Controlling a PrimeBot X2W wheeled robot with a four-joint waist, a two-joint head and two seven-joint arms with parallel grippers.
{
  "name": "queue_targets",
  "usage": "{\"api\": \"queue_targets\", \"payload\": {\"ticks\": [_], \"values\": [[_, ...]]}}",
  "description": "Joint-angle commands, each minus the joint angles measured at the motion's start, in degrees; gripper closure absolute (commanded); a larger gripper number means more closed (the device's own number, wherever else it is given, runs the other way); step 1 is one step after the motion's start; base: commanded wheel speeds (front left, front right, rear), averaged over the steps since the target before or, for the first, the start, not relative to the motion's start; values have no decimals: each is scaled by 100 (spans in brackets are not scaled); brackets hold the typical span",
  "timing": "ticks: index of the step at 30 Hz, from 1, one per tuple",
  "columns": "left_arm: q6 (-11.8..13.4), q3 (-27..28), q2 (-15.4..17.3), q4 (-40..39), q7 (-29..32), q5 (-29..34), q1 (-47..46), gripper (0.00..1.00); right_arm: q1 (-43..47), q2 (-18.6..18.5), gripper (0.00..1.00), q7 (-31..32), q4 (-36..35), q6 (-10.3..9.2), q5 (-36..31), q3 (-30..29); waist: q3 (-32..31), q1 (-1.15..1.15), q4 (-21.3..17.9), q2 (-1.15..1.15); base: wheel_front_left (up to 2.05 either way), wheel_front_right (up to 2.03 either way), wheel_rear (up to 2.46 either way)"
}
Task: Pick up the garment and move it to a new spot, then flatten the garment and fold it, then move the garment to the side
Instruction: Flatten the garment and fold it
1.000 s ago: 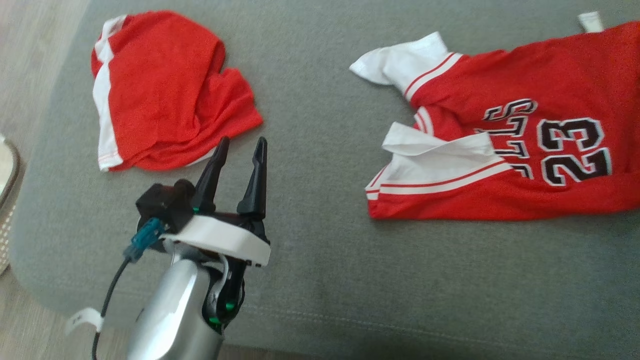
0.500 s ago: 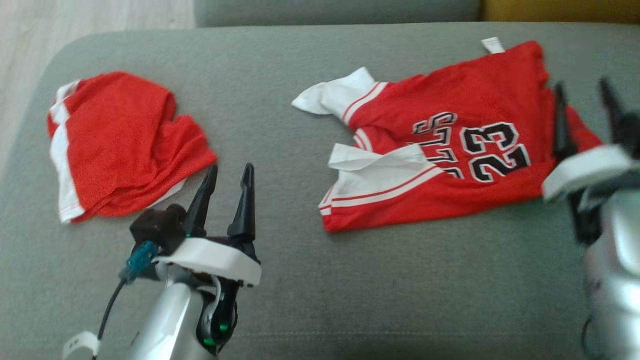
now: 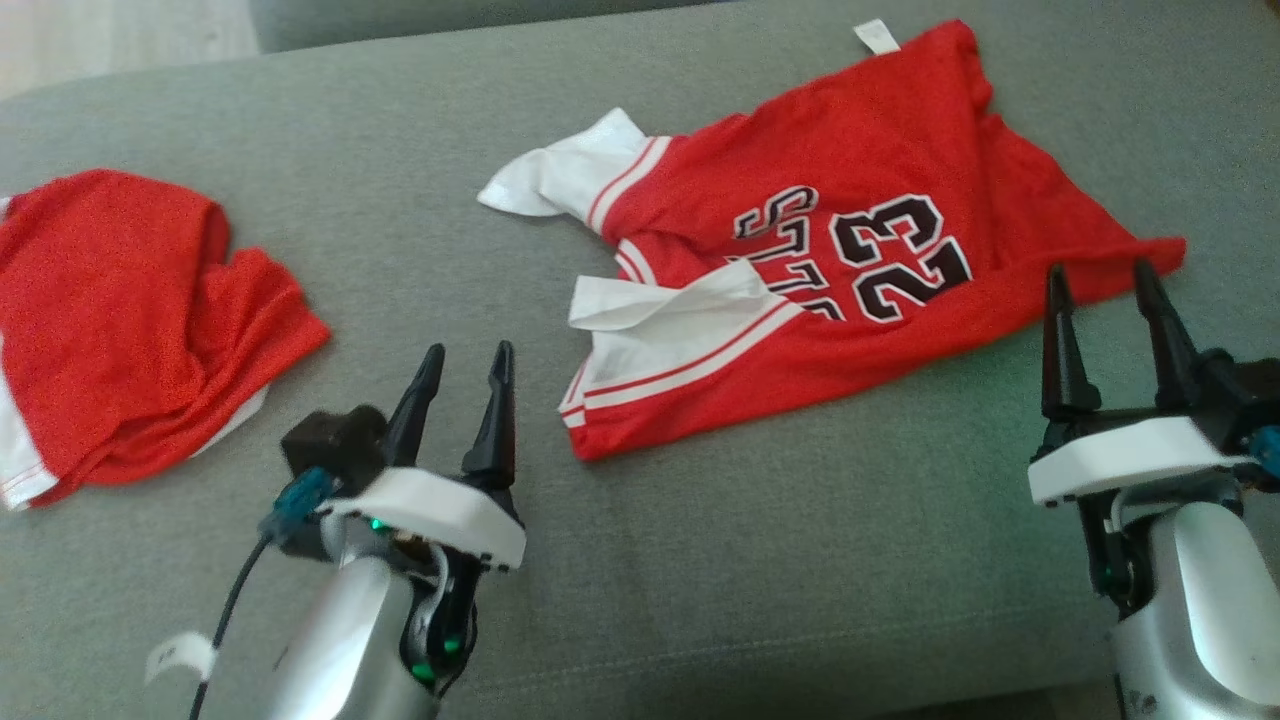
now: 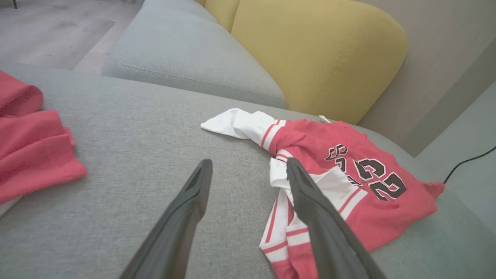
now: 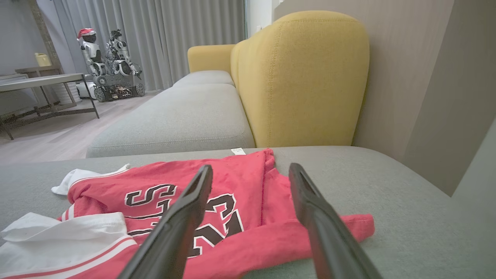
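My left gripper (image 3: 469, 349): fingers apart, empty, over the grey seat (image 3: 760, 560), between a red cloth (image 3: 130, 320) and the jersey (image 3: 880, 150). My right gripper (image 3: 1099, 268): apart, empty, by the jersey's right edge. Jersey lies rumpled, number up, mid-seat.

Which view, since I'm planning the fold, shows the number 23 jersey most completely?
The head view: the whole jersey lies in frame. The left wrist view shows it foreshortened, partly behind the left tool; the right wrist view crops its sleeve end, partly behind the right tool.
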Motion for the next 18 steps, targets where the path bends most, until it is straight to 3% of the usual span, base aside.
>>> {"api": "queue_targets", "payload": {"ticks": [1, 8, 18], "values": [[-19, 97, 43, 37, -35, -43, -407, 0, -64, 30, 0, 57, -298, 43, -5, 107, 120, 0, -146, 0, 0, 0, 0], [-189, -193, 43, 866, 108, -1021, -1141, 0, -16, 96, 0, 137, -561, 43, -43, 152, 324, 0, -409, 0, 0, 0, 0], [-64, -604, 43, 1869, 397, -1555, -2005, 0, -27, 200, 0, 61, -561, 43, -108, 165, 528, 0, -646, 0, 0, 0, 0]]}}
